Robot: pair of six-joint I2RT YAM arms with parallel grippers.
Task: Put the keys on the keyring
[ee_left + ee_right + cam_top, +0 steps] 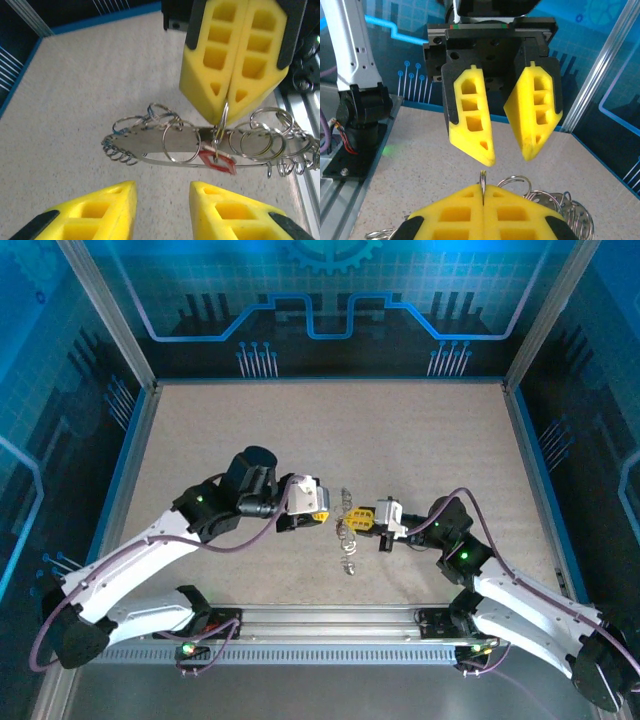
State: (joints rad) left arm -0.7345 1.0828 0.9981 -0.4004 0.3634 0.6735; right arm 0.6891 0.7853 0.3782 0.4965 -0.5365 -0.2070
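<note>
**Top external view.** The left gripper (322,510) and the right gripper (352,518) face each other over the middle of the table (250,420), close together. The keyring (347,535) sits between their yellow tips as a small silvery cluster trailing toward the near edge. It is too small here to make out the jaw gaps, individual keys, or whether the cluster rests on the table.

**Left wrist view.** The left gripper (162,195) has its jaws parted, with bare table showing in the gap. They grip nothing and touch nothing. The frame's lower edge cuts off its fingers. Opposite, the right gripper (225,111) is clenched, pads pressed flat together, pinching one upright wire ring (223,120) of the keyring (155,141). The keyring is a flat silvery strip lying roughly level and carrying many wire loops along its length. A red key (218,162) hangs just under the pinched ring. Its blade is hidden behind the strip. The far right loops overlap the rail and are hard to separate.

**Right wrist view.** The right gripper (483,189) is closed tight, with the thin ring (483,176) standing up out of the seam between its pads. The left gripper (509,156) hangs just beyond, jaws apart and empty, tips near the ring but not touching it. Tangled loops of the keyring (555,205) show to the right, partly hidden by the near fingers.
</note>
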